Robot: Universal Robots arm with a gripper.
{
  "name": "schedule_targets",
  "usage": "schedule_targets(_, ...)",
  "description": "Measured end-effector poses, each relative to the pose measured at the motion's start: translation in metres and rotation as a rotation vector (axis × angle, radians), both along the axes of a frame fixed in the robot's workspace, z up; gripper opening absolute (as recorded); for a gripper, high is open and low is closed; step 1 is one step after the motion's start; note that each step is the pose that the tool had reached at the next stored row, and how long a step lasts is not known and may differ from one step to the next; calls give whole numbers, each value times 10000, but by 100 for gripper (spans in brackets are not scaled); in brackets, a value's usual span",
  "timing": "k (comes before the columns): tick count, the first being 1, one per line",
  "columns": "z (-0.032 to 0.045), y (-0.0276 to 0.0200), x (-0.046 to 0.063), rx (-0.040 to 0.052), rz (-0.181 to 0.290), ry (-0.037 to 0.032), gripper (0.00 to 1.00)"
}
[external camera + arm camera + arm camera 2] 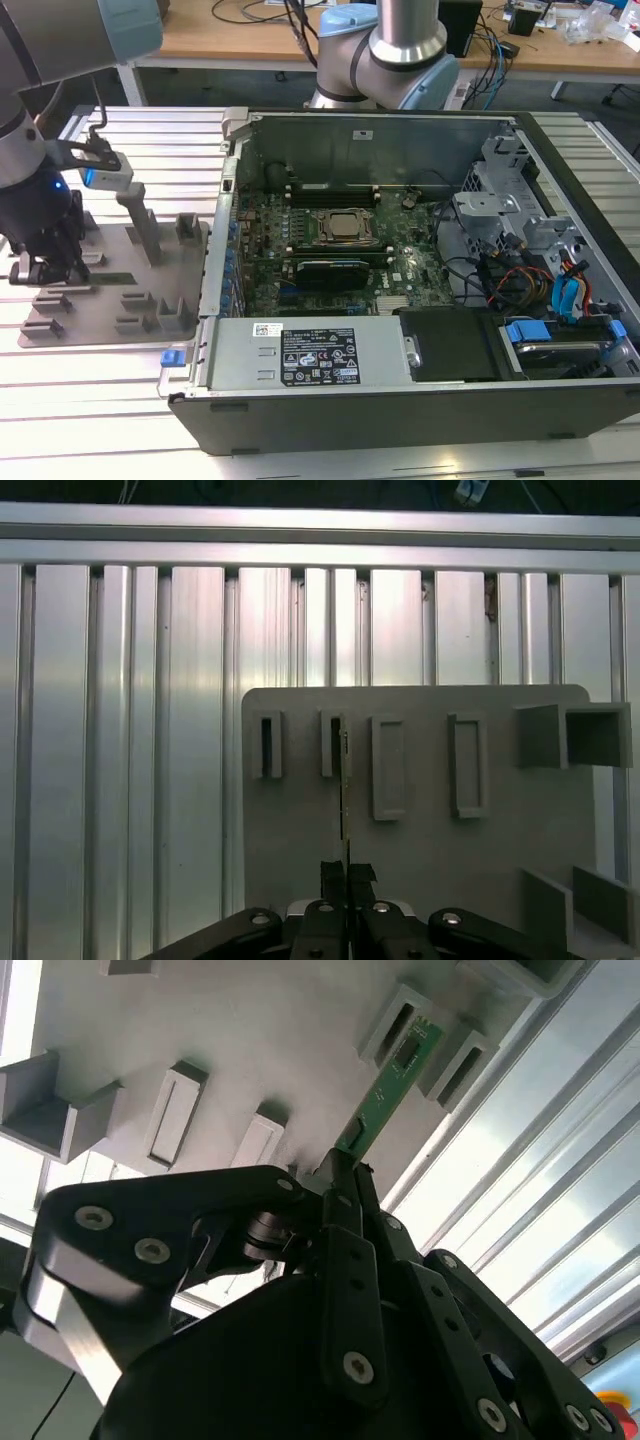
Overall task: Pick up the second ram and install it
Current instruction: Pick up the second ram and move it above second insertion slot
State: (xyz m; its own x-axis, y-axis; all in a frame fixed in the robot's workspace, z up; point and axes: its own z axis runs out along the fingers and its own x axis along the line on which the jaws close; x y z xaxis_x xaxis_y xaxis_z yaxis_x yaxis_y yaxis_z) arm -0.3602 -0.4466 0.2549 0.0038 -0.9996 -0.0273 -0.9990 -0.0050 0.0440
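1. Exterior view: the end effector (45,268) hangs low over a grey tray (150,300) on the ribbed metal counter (90,400), at the exterior view's left. An open computer case (400,415) lies just beside the tray, towards the exterior view's right. Its motherboard (400,280) and square silver processor (345,228) face up. This view shows the end effector well apart from the motherboard.

2. Second wrist view: the end effector (340,1175) is pressed together, pinching the near end of the memory stick (390,1085). The green face and dark chips show here. The far end sits between two raised blocks (385,1025) of the tray (250,1040). I cannot tell whether it rests on the tray or has cleared it.

3. First wrist view: the memory stick (345,780) appears edge-on, as a thin line running from the end effector (347,872) to a block of the tray (430,860). This view shows how straight the stick sits in the grip, which the flat-face view does not.

4. Judgement on the pick-up: it looks safest to draw the stick out in line with the blocks. It should be kept square in a firm grip so the far end does not snag or twist.
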Motion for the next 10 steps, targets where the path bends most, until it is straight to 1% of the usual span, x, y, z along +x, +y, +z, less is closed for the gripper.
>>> schedule_targets(6, 164, 0, 0, 1, 0, -1, 13)
schedule_targets(8, 232, 0, 0, 1, 0, -1, 13)
schedule_targets(10, 272, 0, 0, 1, 0, -1, 13)
